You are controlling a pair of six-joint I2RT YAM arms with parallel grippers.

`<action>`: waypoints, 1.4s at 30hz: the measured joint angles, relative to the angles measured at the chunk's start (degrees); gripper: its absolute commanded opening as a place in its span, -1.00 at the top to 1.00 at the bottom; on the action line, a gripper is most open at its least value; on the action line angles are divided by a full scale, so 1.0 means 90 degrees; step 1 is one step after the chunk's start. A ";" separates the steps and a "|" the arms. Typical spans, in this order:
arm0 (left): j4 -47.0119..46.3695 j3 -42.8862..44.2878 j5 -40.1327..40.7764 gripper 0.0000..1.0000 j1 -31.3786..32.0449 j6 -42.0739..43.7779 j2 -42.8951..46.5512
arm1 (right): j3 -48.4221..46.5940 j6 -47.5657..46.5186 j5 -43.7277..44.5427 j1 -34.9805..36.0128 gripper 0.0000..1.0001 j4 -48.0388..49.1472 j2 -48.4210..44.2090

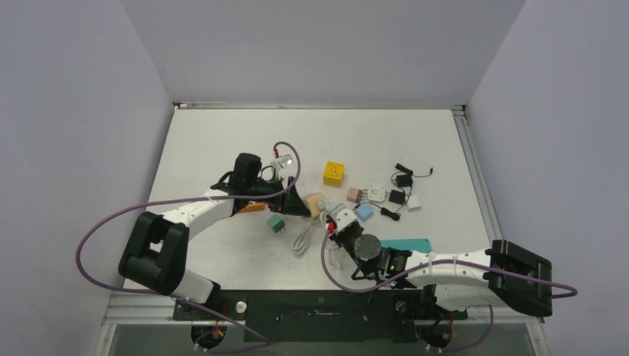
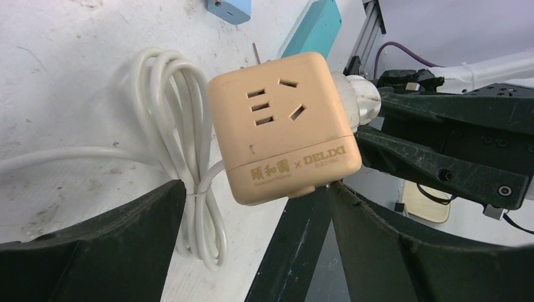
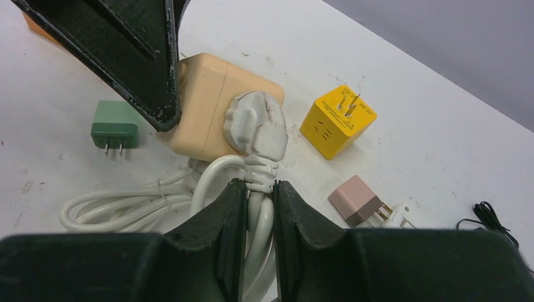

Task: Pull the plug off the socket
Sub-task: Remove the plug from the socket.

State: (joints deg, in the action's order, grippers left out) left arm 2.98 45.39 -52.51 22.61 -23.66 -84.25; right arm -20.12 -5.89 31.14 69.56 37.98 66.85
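Observation:
The beige cube socket [image 2: 283, 126] hangs above the table by its plug with its outlet face toward my left wrist camera. My left gripper [image 2: 255, 189] stands open, a finger on either side of the socket's near edge; one corner touches the right finger [image 2: 390, 245]. The white plug [image 3: 255, 123] is seated in the socket's [image 3: 201, 119] side. My right gripper [image 3: 259, 189] is shut on the plug's ribbed cable neck. From above, the socket [image 1: 316, 203] lies between the left gripper [image 1: 295, 202] and the right gripper [image 1: 335, 222]. The white cable [image 1: 303, 241] lies coiled in front.
Close around lie a green adapter [image 1: 277, 222], a yellow cube adapter [image 1: 334, 173], a pink adapter [image 1: 354, 194], a blue adapter [image 1: 363, 211], black chargers with cords [image 1: 403, 180] and a teal strip [image 1: 406, 245]. An orange piece [image 1: 252, 208] lies under the left arm.

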 measured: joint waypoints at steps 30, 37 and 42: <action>0.0017 0.0189 -0.0158 1.00 0.0401 -0.0107 -0.0335 | -0.0165 -0.1209 0.1440 0.0942 0.89 0.0821 0.0945; 0.0537 0.0325 0.0398 1.00 0.0542 0.0330 -0.0177 | -0.0204 -0.1166 0.1600 0.0954 0.89 0.0806 0.1078; 0.0843 0.0549 0.1166 1.00 0.0753 0.0595 0.0078 | -0.0097 -0.0546 0.0906 0.0432 0.89 0.0379 0.0554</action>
State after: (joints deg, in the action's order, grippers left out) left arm 10.57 50.33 -42.02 29.39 -18.31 -83.55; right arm -20.99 -10.81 39.29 73.45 41.39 71.83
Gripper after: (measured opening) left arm 0.567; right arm 0.188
